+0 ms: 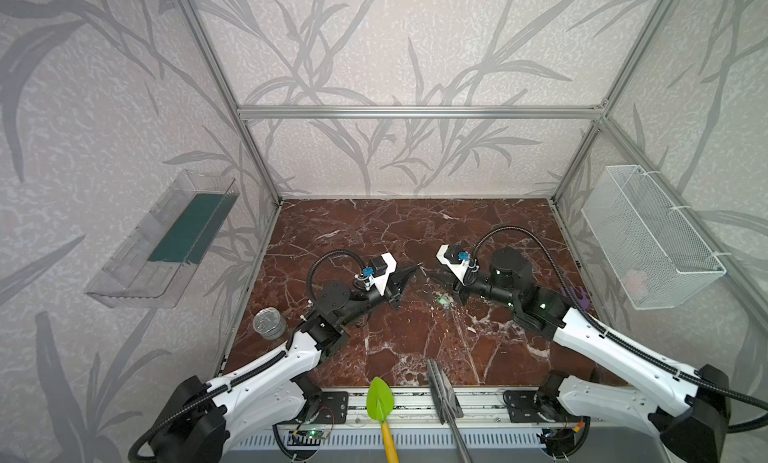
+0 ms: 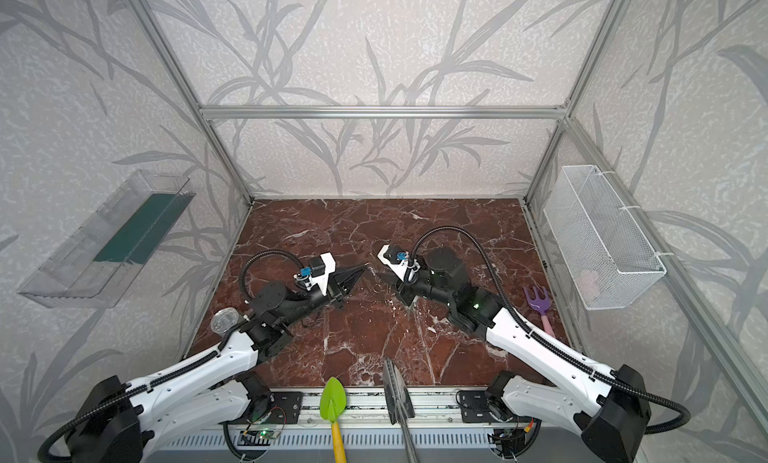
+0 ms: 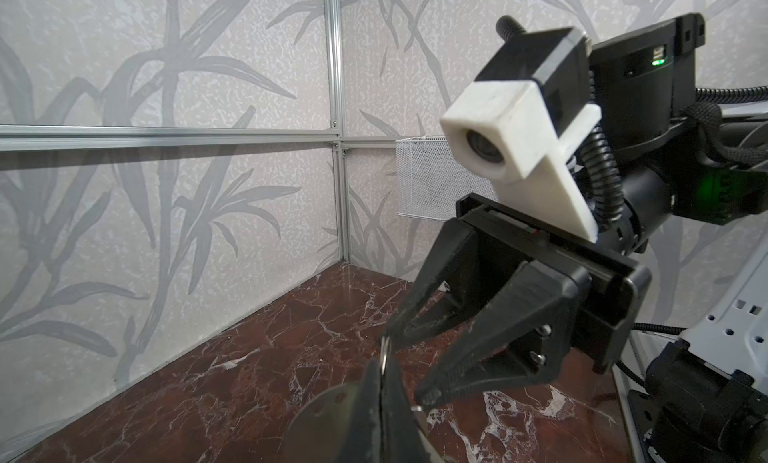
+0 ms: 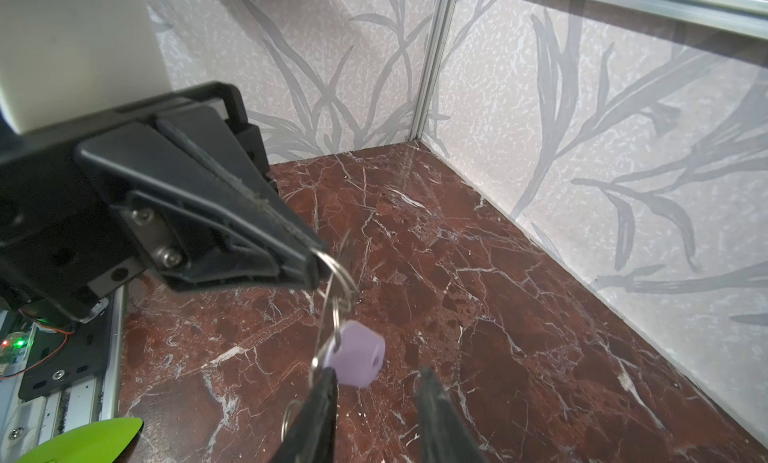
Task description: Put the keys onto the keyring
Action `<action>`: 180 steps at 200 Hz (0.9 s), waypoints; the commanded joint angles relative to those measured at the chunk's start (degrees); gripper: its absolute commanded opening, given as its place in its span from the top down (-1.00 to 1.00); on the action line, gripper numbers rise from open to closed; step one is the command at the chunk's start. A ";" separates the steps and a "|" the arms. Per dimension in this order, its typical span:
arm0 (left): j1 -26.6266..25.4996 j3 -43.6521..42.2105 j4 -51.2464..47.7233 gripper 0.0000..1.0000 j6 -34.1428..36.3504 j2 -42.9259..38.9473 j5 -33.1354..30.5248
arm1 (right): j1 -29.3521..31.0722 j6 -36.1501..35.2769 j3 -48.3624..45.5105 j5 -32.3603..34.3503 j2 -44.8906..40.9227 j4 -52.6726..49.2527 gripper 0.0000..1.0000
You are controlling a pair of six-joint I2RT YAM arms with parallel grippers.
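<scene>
The left fingers [image 4: 266, 232] are pressed fully together on the thin wire loop of the keyring [image 4: 338, 274], pinching it at their very tips and holding it clear above the bench [image 4: 478, 274]. Its flat grey tag [image 3: 324, 415] sits close under those fingers in the left wrist view. The loop is light, stiff and springy, and its polished wire looks slippery, so a hold right at the tips could let it twist or slide. A pinch across the flat of the tag would probably be steadier.

The lilac key [image 4: 357, 359] appears to hang below the loop on a small link. It weighs almost nothing and is free to swing. Its plastic head is the best place to hold it, since the bare blade is narrow and slick.

The right fingers [image 3: 478, 357] stand parted on either side of that key, gripping nothing.

The green key [image 1: 442, 301] lies flat on the bench just under the right wrist. It sits low against the hard surface and will probably be fiddly to lift.
</scene>
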 commanded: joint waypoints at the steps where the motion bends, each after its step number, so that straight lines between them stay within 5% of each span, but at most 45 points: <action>1: 0.17 2.44 -1.24 1.00 -0.60 -1.70 -2.04 | -0.21 2.18 -1.26 0.71 -2.68 0.38 0.26; 72: 0.15 2.00 -0.76 1.00 -1.07 -2.02 -4.28 | -0.17 6.74 -4.05 -8.88 -2.93 0.81 0.22; 180: 0.17 1.12 1.32 1.00 -1.35 -2.37 -4.65 | 0.49 10.65 -3.99 -12.85 5.02 6.31 0.26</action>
